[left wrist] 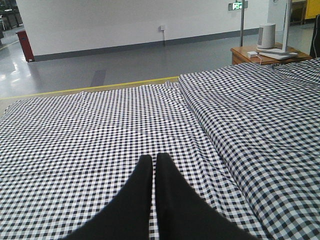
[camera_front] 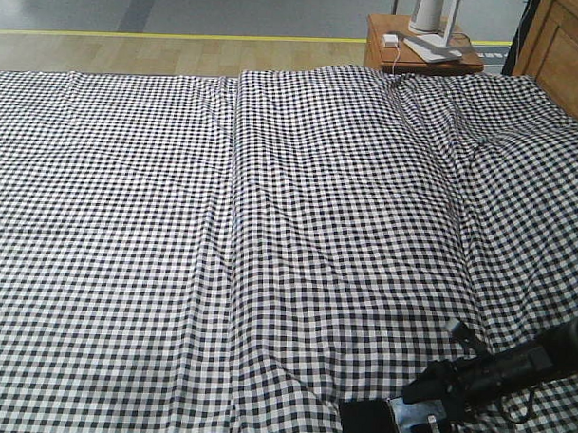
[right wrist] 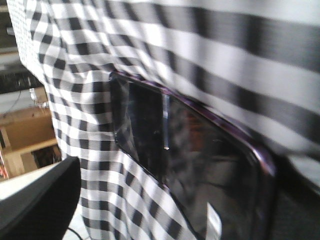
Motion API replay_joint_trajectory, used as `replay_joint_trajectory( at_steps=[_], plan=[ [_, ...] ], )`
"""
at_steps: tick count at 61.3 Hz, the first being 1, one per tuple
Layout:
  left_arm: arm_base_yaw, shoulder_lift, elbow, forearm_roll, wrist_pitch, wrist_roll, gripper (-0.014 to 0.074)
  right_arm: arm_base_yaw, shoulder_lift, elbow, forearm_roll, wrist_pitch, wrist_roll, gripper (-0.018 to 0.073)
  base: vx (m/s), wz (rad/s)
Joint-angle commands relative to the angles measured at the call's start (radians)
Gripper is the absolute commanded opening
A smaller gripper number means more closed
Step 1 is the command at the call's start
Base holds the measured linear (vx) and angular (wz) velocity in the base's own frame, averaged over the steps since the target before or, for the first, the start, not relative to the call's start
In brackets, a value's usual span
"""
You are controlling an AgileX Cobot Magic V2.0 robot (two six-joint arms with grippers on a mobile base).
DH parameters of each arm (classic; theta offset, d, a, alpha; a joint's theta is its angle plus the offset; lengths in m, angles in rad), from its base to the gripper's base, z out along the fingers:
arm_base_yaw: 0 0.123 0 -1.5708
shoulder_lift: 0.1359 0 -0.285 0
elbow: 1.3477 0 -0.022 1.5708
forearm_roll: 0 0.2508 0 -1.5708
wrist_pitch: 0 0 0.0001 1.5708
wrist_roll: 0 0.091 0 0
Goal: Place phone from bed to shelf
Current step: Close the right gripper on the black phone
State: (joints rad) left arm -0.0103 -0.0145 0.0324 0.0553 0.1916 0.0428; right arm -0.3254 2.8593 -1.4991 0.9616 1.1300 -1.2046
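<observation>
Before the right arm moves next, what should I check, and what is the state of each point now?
1. Phone seen in the right wrist view: ok.
2. Right gripper at the phone: ok.
3. Right gripper closed on the phone: cannot tell.
4. Left gripper shut, above the bed, no phone near it: ok.
5. Shelf found in any view: cannot tell.

Open and flat across most of the bed [camera_front: 175,222], with only shallow creases to cross. Blocked at the far right corner by a nightstand [camera_front: 423,55] and wooden headboard [camera_front: 565,55]; at the near right corner by the right arm [camera_front: 512,362], low over the sheet.
</observation>
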Motion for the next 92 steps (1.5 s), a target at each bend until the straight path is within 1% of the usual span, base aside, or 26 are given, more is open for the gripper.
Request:
replay_joint_trajectory(
  at_steps=[1, 11, 15, 20, 25, 29, 37, 41, 55, 68, 76, 80, 92],
  plan=[
    [-0.002, -0.01, -0.026, -0.005, -0.073, -0.004, 0.0001, 0.027, -0.05, -0.008, 0.035, 0.108, -0.021, 0.0592, 0.0, 0.0],
    [-0.002, -0.01, -0.026, -0.005, -0.073, -0.004, 0.0001, 0.026, -0.05, -0.008, 0.036, 0.108, -0.021, 0.0582, 0.0, 0.0],
    [-0.002, -0.01, -0.026, -0.005, -0.073, -0.004, 0.0001, 0.024, -0.05, -0.008, 0.027, 0.111, -0.021, 0.0558, 0.0, 0.0],
    [-0.002, -0.01, -0.026, -0.005, -0.073, -0.004, 0.0001, 0.024, -0.05, -0.008, 0.023, 0.122, -0.021, 0.0497, 0.0, 0.0],
    [-0.002, -0.01, -0.026, -0.005, -0.073, -0.004, 0.0001, 0.024, -0.05, -0.008, 0.023, 0.131, -0.021, 0.0402, 0.0, 0.0],
    [-0.002, -0.01, -0.026, -0.005, -0.073, -0.004, 0.0001, 0.024, -0.05, -0.008, 0.02, 0.134, -0.021, 0.0309, 0.0, 0.0],
    [-0.002, -0.01, -0.026, -0.005, -0.073, -0.004, 0.0001, 0.024, -0.05, -0.008, 0.016, 0.134, -0.026, 0.007, 0.0, 0.0],
    [-0.002, -0.01, -0.026, -0.005, -0.073, -0.004, 0.0001, 0.024, -0.05, -0.008, 0.016, 0.134, -0.028, -0.0015, 0.0, 0.0],
    [-0.002, -0.01, -0.026, -0.005, -0.073, -0.004, 0.0001, 0.024, -0.055, -0.008, 0.017, 0.161, -0.055, -0.0009, 0.0, 0.0],
    [-0.002, -0.01, -0.026, -0.005, -0.073, -0.004, 0.0001, 0.024, -0.112, 0.002, 0.023, 0.161, -0.042, -0.0008, 0.0, 0.0],
    [-0.002, -0.01, -0.026, -0.005, -0.073, -0.004, 0.0001, 0.024, -0.19, 0.058, 0.035, 0.161, -0.055, -0.0006, 0.0, 0.0],
    [-0.002, -0.01, -0.026, -0.005, -0.073, -0.004, 0.0001, 0.024, -0.247, 0.102, 0.037, 0.161, -0.07, -0.0005, 0.0, 0.0],
    [-0.002, -0.01, -0.026, -0.005, -0.073, -0.004, 0.0001, 0.028, -0.441, 0.201, 0.039, 0.161, -0.073, -0.0002, 0.0, 0.0]
  ],
)
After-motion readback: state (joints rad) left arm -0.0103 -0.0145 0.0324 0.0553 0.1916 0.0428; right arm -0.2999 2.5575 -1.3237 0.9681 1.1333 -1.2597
